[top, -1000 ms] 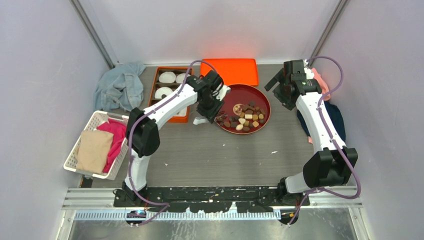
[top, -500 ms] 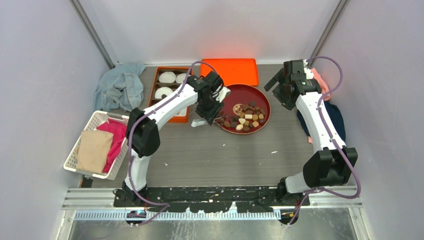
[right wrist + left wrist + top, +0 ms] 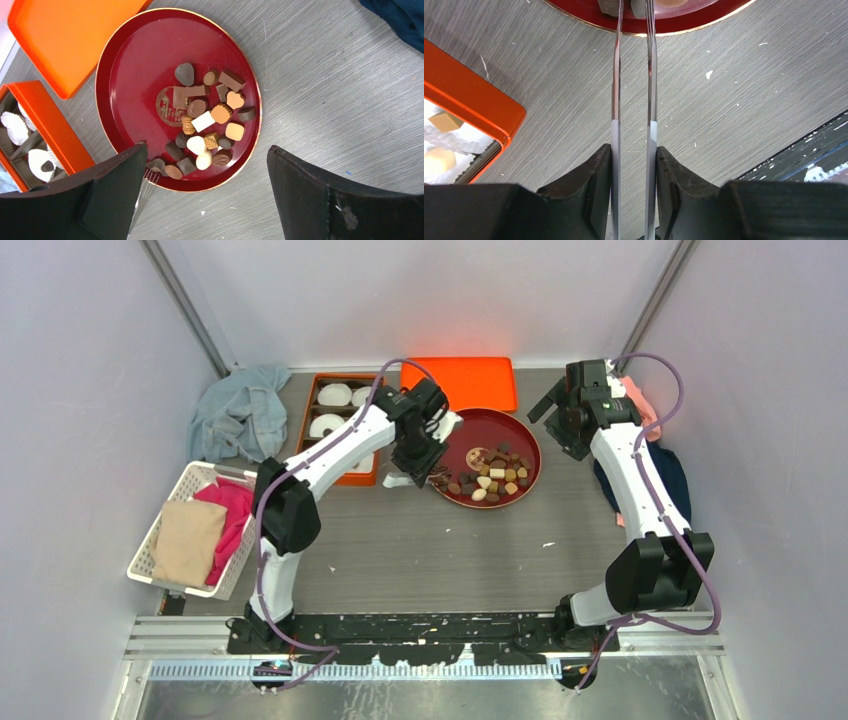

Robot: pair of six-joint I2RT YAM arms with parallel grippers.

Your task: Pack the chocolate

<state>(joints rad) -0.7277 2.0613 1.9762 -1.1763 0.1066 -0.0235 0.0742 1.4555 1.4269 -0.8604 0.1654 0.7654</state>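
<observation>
The chocolate (image 3: pixel 492 478) lies as many brown, tan and cream pieces on a red round plate (image 3: pixel 520 435), also seen in the right wrist view (image 3: pixel 207 122). My left gripper (image 3: pixel 418 465) is shut on metal tongs (image 3: pixel 651 75). The tong tips reach over the plate's near-left rim (image 3: pixel 589 12) among the pieces, and they also show in the right wrist view (image 3: pixel 142 187). My right gripper (image 3: pixel 560 425) is open and empty, high above the plate's right side. An orange box (image 3: pixel 305 420) with white paper cups (image 3: pixel 333 394) holds a few chocolates (image 3: pixel 441 120).
An orange lid (image 3: pixel 460 380) lies behind the plate. A blue cloth (image 3: pixel 240 410) is at the back left. A white basket (image 3: pixel 150 540) with pink and tan cloths stands at the left. Dark and pink cloths (image 3: pixel 670 475) lie by the right wall.
My left gripper and the tongs have shifted only slightly at the plate's left rim. The right arm has not moved.
</observation>
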